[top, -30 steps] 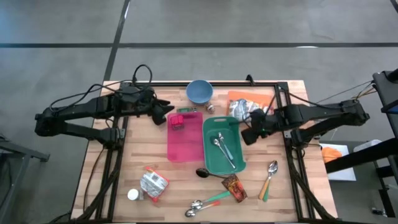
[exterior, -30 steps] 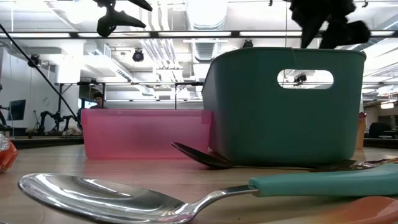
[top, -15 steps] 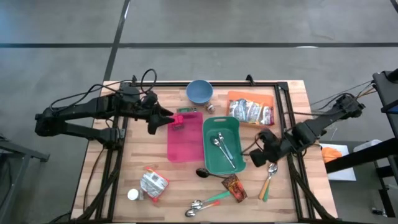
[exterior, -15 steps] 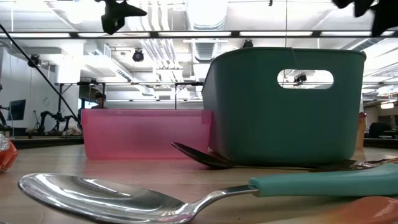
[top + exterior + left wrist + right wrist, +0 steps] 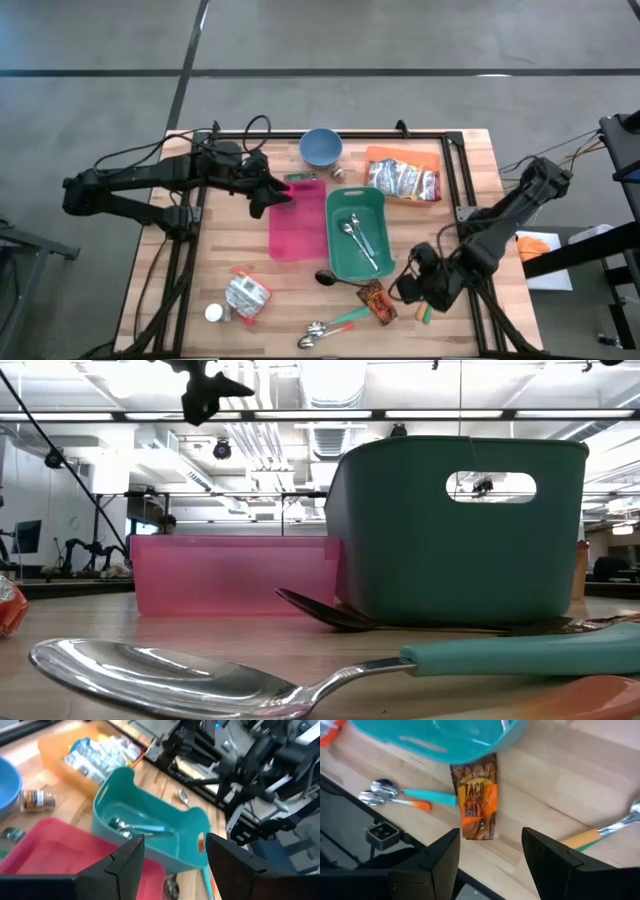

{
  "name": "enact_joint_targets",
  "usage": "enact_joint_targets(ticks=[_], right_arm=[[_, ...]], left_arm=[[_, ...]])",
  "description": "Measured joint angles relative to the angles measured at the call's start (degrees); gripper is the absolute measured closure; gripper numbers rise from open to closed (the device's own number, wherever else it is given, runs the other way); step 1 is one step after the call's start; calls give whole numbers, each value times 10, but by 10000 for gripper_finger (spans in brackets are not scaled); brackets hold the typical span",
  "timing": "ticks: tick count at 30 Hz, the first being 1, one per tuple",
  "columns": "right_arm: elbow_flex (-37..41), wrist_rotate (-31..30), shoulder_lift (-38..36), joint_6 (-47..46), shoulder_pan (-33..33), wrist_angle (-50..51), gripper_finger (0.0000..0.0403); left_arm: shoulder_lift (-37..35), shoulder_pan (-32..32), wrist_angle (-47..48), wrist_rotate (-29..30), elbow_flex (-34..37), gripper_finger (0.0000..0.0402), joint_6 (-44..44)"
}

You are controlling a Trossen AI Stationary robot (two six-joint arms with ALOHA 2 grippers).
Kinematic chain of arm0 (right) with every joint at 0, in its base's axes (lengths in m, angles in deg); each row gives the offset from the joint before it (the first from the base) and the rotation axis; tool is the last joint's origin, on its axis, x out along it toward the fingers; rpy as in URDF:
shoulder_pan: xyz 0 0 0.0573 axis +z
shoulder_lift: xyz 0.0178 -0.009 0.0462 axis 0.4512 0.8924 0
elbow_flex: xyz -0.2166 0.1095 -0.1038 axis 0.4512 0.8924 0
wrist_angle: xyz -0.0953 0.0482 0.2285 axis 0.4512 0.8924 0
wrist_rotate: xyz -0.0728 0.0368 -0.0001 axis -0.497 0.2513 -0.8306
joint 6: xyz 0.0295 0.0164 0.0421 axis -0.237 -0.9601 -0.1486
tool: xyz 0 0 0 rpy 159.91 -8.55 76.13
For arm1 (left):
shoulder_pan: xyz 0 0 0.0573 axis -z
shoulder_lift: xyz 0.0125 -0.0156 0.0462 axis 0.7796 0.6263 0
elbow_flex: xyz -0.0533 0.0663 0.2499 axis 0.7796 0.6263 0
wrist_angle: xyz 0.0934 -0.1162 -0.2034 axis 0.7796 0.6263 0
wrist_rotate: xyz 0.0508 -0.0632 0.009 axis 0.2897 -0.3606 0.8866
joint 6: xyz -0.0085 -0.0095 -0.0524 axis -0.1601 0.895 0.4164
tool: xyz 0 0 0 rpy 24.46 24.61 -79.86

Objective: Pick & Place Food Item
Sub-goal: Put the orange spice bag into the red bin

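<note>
The food item nearest my right gripper is a brown and orange taco mix packet (image 5: 476,802), lying flat on the wooden table (image 5: 300,285) just in front of the teal bin (image 5: 360,245). My right gripper (image 5: 490,865) hovers open above the packet's near end (image 5: 377,302), its fingers pointing steeply down and touching nothing. My left gripper (image 5: 175,865) stands open in the air over the far left corner of the pink tray (image 5: 298,225), also seen high in the low view (image 5: 205,385). The teal bin holds two spoons (image 5: 135,826).
An orange tray of silver packets (image 5: 403,175), a blue bowl (image 5: 321,147) and a small jar (image 5: 339,172) stand at the back. Two spoons (image 5: 330,328), a crumpled silver and red packet (image 5: 245,297) and a white cap (image 5: 212,313) lie near the front edge. An orange-handled spoon (image 5: 600,832) lies beside the right gripper.
My right gripper has swept from beside the orange tray at the back toward the table's near edge, sinking and rolling, and now hangs over the taco mix packet. My left gripper has edged right over the pink tray's corner and turned. Both stay open.
</note>
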Motion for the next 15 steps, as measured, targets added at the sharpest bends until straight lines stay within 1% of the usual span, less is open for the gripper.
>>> enact_joint_targets(ticks=[4,10,15], right_arm=[[0,0,51,-8,11,-44,193],[0,0,127,-18,26,-136,193],[1,1,171,-40,29,-145,193]], left_arm=[[0,0,-27,-3,0,190,-3],[0,0,-34,-14,0,190,-4],[0,0,-34,-24,0,190,-2]])
